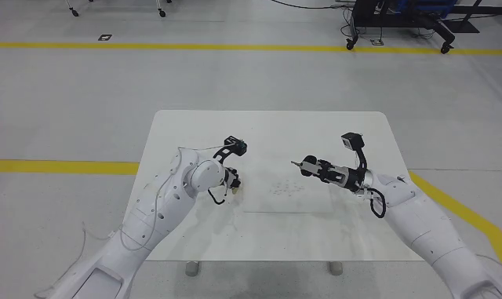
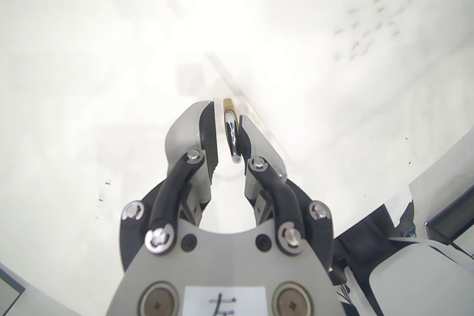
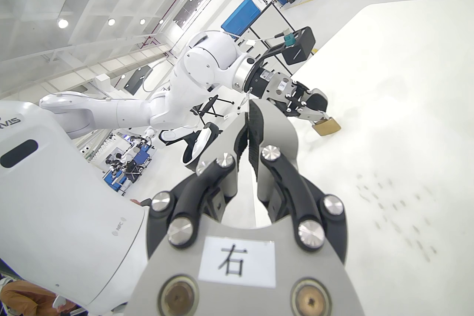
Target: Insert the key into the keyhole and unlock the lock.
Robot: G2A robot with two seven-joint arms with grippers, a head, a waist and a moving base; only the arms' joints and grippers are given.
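**Padlock** (image 3: 326,126): brass body with a steel loop. It stands slightly tilted, its base on the white table (image 1: 345,134).

**Left gripper** (image 2: 226,112): directly over the padlock, fingers drawn in on the steel loop. One pad (image 2: 244,141) lies against the loop. The other pad sits just beside it, and a slim gap remains there. The brass body pokes out past the fingertips.

**Right gripper** (image 3: 251,110): well to the right of the padlock and raised off the tabletop, its tip aimed towards the padlock. The fingers are pressed flat together.

**Key** (image 1: 294,163): a thin pale sliver juts from the right gripper's tip on the side facing the padlock. It is too small to make out in detail.

**Dark specks** (image 1: 286,189): a scatter of small marks on the tabletop, to the right of the padlock and between it and the right gripper.

**Straight line** (image 2: 237,91): a faint line on the tabletop that passes just beside the padlock.

**Room to move:** bare tabletop lies on every side of the padlock. The widest stretch runs from the padlock to the far edge and to the right edge. The left and near edges lie closer to the padlock.
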